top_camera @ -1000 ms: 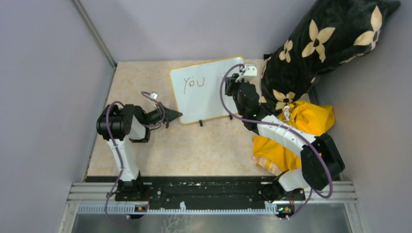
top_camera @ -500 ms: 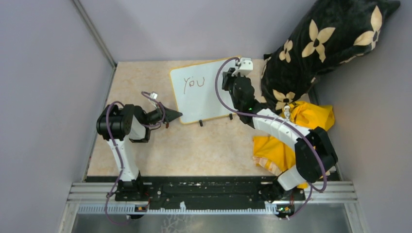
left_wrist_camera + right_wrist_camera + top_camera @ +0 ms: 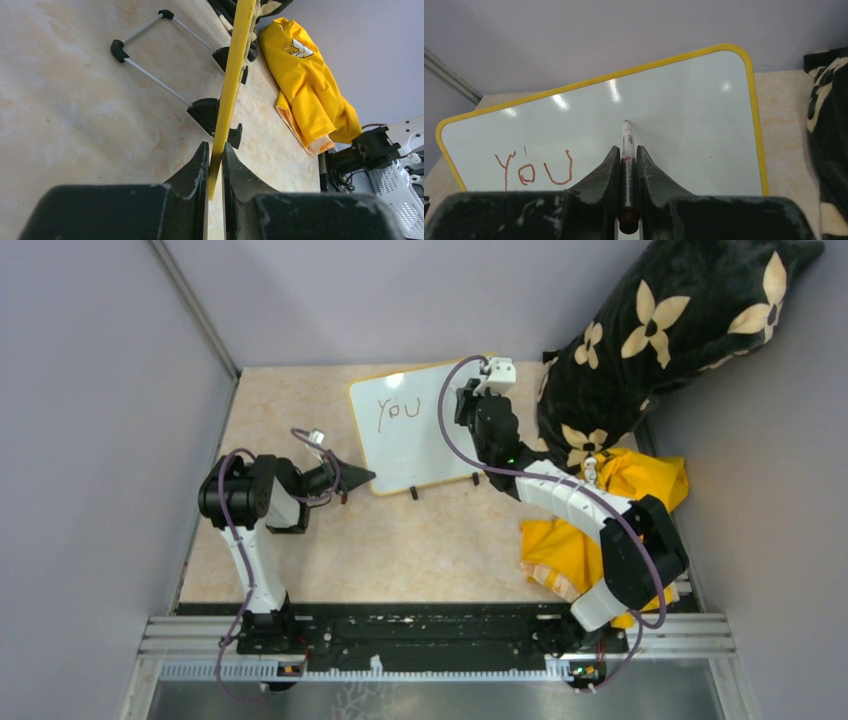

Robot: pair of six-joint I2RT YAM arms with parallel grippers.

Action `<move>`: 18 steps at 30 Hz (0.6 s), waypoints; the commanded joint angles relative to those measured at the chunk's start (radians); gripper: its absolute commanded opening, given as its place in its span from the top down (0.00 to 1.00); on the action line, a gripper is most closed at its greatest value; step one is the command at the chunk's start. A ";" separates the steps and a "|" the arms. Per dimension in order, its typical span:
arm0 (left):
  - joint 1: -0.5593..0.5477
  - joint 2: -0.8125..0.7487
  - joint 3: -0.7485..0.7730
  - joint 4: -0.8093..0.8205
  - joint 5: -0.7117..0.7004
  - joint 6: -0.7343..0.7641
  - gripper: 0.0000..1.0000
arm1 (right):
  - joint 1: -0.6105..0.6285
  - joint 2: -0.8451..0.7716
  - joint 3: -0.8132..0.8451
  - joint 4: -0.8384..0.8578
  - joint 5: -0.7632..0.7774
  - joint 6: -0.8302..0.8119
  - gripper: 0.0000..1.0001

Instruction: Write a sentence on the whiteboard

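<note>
Two arms: one steadies and one writes, which I judge is why they sit at opposite sides of the whiteboard (image 3: 425,435).
Whiteboard: propped at a tilt on its black feet (image 3: 206,111) toward the far side of the table (image 3: 420,550), with its writing face turned up to the right arm.
Left gripper (image 3: 215,152): at the whiteboard's near left corner, with its jaws closed on the thin yellow frame (image 3: 232,75), which runs edge-on between the fingers. This hold likely stops the board sliding or tipping under the pen's push.
Right gripper (image 3: 626,152): over the whiteboard's right half, with its jaws clamped on a marker (image 3: 626,167). The marker lies along the gap between them, tip pointing out ahead, so the tip leads the hand.
Marker tip: at the whiteboard's face, right of the written word and slightly higher. I cannot tell whether it touches or hovers just off.
Sentence: only "YOU" (image 3: 535,170) shows, in reddish-brown on the whiteboard's left half. The rest is not yet written.
Step in hand: probably setting the tip down to start the next word, given the bare space under it.
Yellow cloth (image 3: 650,485): near the whiteboard's right side, under the right arm.
Dark flowered cushion (image 3: 680,320): just beside the whiteboard's right edge. It could crowd the right arm's reach.
</note>
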 commanded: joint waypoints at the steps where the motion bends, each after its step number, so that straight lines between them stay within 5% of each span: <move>1: -0.003 0.018 -0.005 0.075 0.001 -0.001 1.00 | -0.006 0.018 0.059 0.005 0.007 -0.014 1.00; 18: -0.004 0.018 -0.006 0.075 0.002 -0.001 1.00 | -0.006 0.040 0.060 0.002 -0.043 -0.014 1.00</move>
